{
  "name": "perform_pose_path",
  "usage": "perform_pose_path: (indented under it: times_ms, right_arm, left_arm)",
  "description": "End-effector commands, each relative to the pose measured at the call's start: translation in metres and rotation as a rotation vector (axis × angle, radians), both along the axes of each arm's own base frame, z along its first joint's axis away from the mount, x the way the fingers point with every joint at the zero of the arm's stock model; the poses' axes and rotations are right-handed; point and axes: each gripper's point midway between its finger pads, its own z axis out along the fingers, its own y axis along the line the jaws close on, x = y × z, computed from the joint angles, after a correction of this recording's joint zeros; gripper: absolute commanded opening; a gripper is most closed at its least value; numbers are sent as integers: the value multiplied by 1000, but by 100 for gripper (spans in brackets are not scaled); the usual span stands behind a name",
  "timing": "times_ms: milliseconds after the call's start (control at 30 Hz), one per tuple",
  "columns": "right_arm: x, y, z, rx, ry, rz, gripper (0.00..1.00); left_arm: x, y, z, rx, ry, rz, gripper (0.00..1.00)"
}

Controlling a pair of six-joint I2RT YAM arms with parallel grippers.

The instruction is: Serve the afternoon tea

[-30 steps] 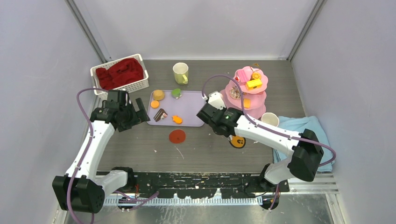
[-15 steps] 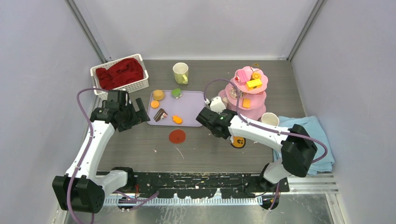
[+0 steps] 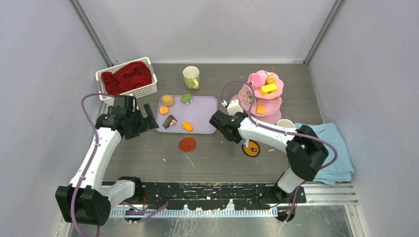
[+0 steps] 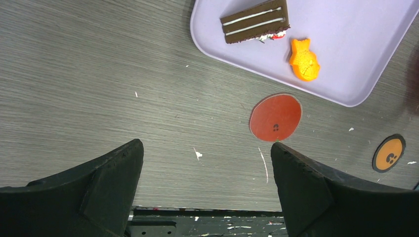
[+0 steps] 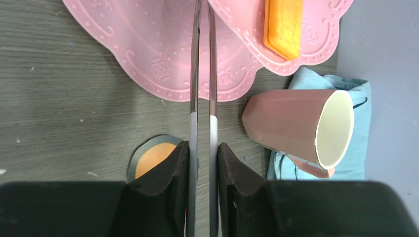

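Grey table, tray with toy pastries

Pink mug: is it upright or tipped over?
Upright: in the top view the pink mug shows its round open mouth facing up.

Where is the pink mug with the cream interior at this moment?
Top view, right side of the table: the pink mug sits between the base of the pink three-tier stand and the folded light-blue towel, just beyond the right arm.
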Motion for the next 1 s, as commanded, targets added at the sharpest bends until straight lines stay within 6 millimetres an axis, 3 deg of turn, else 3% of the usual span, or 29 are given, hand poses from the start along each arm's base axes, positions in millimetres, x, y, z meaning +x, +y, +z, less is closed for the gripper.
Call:
perform_pose_path:
  times_ms: [0,400,633,967]
  right_arm:
    - [23,0,18,-19,-146,-65,1]
    - [29,10,-5,-53,-94,-33,1]
    - [18,22,-10,14,-42,39,21]
    - [4,28,-11,72,9,78,36]
  left_arm:
    - [12,-2,12,-5,-55,-17,100]
    - [14,0,9,4,-49,-19,100]
    - [15,-2,9,-2,-47,-18,100]
    - [13,-1,11,-2,-52,-17,100]
